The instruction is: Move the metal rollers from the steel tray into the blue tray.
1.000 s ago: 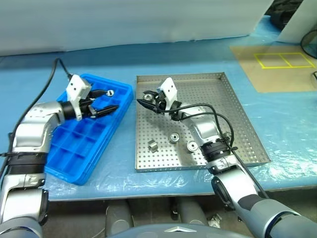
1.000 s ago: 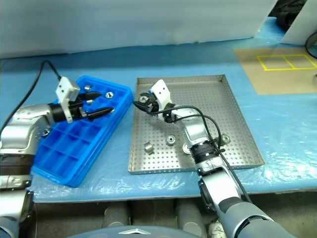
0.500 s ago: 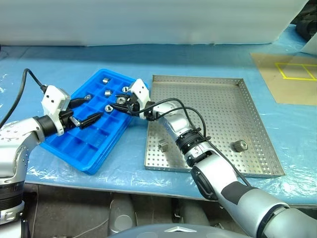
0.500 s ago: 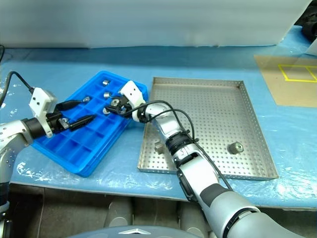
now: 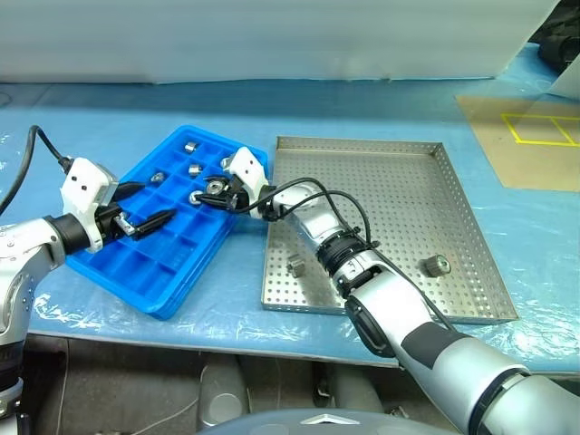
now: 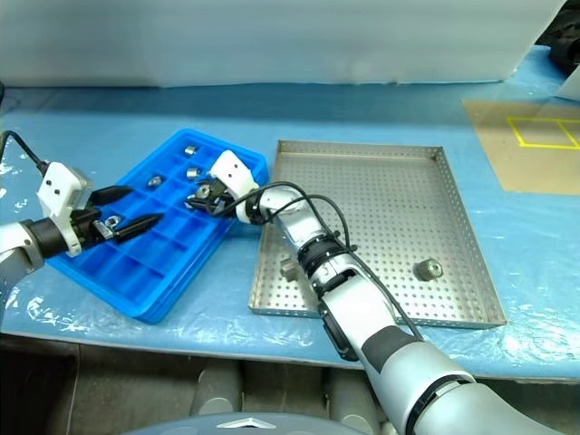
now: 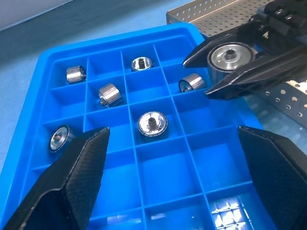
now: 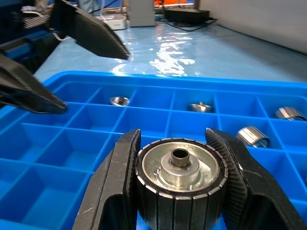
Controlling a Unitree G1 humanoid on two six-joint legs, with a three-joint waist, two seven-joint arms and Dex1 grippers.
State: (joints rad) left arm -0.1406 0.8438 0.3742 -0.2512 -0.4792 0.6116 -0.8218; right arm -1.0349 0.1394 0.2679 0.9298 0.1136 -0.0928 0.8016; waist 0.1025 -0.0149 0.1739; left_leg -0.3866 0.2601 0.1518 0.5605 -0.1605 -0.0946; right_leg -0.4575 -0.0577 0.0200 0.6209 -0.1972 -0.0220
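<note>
My right gripper [image 5: 216, 188] is shut on a round flanged metal roller [image 8: 180, 173] and holds it just above the blue tray [image 5: 193, 260], over the cells near the tray's right edge. Several other rollers lie in the tray's far cells, among them a disc [image 7: 152, 124] and a short cylinder [image 7: 110, 92]. My left gripper [image 5: 156, 202] hovers open and empty over the left part of the blue tray. The steel tray [image 5: 390, 204] lies to the right with one roller [image 5: 438, 265] near its front right and another [image 5: 296, 266] near its front left.
Pale blue sheeting covers the table. A tan board with yellow taped squares [image 5: 521, 136] lies at the far right. A white panel [image 5: 272, 41] runs along the back. The table's front edge [image 5: 272, 331] is close below both trays.
The camera view has shifted. My right gripper has carried its roller from above the steel tray's far left corner to above the blue tray. My left gripper has drawn back to the left, still open.
</note>
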